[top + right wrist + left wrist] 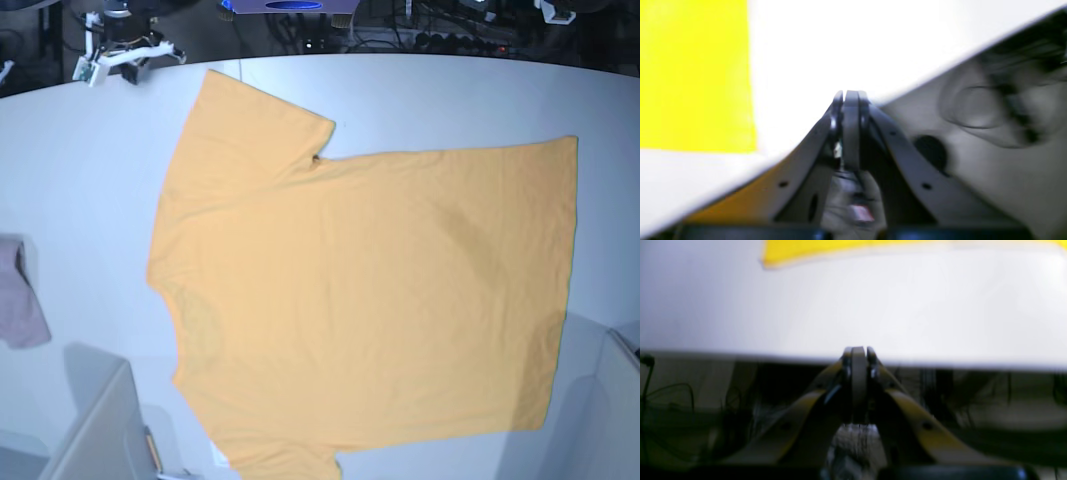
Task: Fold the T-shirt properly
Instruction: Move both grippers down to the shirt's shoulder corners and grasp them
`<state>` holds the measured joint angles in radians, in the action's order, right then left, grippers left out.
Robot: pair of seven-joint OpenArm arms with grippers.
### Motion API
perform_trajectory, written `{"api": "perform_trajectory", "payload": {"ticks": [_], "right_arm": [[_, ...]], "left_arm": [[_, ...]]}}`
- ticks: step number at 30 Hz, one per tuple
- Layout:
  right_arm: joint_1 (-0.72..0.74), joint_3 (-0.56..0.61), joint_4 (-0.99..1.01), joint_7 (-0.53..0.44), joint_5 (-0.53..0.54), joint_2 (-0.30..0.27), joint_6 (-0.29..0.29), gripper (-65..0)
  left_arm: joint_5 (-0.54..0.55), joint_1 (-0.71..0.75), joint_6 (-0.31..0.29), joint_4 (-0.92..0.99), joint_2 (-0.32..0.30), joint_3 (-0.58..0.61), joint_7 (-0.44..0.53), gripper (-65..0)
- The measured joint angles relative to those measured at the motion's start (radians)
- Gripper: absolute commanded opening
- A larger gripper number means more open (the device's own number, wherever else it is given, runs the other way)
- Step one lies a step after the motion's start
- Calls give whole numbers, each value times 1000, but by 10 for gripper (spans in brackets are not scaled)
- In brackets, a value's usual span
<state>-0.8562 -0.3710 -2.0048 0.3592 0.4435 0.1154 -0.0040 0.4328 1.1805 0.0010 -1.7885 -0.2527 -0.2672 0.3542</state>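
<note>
The orange-yellow T-shirt (370, 290) lies spread flat on the white table (80, 160), collar toward the left, hem toward the right, one sleeve at the far left. My left gripper (858, 351) is shut and empty, hanging at the table's near edge, well short of the shirt's edge (840, 248). My right gripper (850, 95) is shut and empty, also at the table's edge, with the shirt (693, 73) off to its left. Neither gripper touches the shirt. No black marks or tag show.
A small pinkish-mauve cloth (20, 295) lies at the table's left edge. Grey arm parts stand at the bottom left (105, 425) and bottom right (620, 400). Cables (670, 396) and equipment hang below and behind the table.
</note>
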Motion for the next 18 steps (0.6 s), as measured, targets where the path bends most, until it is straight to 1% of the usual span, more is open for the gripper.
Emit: {"api": "perform_trajectory", "payload": {"ticks": [1, 3, 4, 5, 6, 8, 10, 11, 12, 13, 15, 16, 17, 18], "right_arm": [[21, 0, 0, 19, 42, -14, -1, -602], [67, 0, 2, 69, 109, -37, -5, -465], [93, 3, 2, 102, 143, -49, -5, -416], [115, 11, 3, 136, 169, -65, -5, -384], [138, 14, 7, 173, 203, -86, -3, -360], [188, 7, 26, 237, 272, -114, -5, -342], [231, 4, 59, 301, 341, -152, -4, -338], [249, 3, 76, 327, 367, -166, -5, -338], [264, 2, 95, 333, 396, -176, -7, -338], [275, 2, 112, 349, 423, -179, -7, -338], [290, 2, 145, 375, 449, -175, -7, -338], [298, 2, 161, 376, 446, -169, -8, -338], [304, 3, 177, 375, 438, -166, -8, -338], [314, 3, 193, 375, 421, -165, -10, -338]], "left_arm": [[15, -13, 0, -3, 3, -19, 0, -650], [47, -32, 0, -2, 0, -47, -6, -650], [66, -46, 1, -1, 0, -59, -6, -601], [84, -58, 4, 0, 2, -68, -6, -553], [104, -73, 2, 0, 0, -76, -7, -485], [124, -98, 0, 0, 0, -88, -6, -344], [132, -119, 0, 4, 1, -102, -6, -201], [144, -129, 0, 4, 0, -109, -7, -140], [162, -135, 1, 4, 0, -118, -6, -94], [181, -139, 1, 4, 0, -124, -6, -74], [237, -142, 1, 3, 0, -135, -6, -72], [266, -142, 1, 4, -4, -140, -7, -72], [291, -141, 1, 3, -18, -146, -33, -72], [327, -145, 2, 3, -41, -153, -98, -72]]}}
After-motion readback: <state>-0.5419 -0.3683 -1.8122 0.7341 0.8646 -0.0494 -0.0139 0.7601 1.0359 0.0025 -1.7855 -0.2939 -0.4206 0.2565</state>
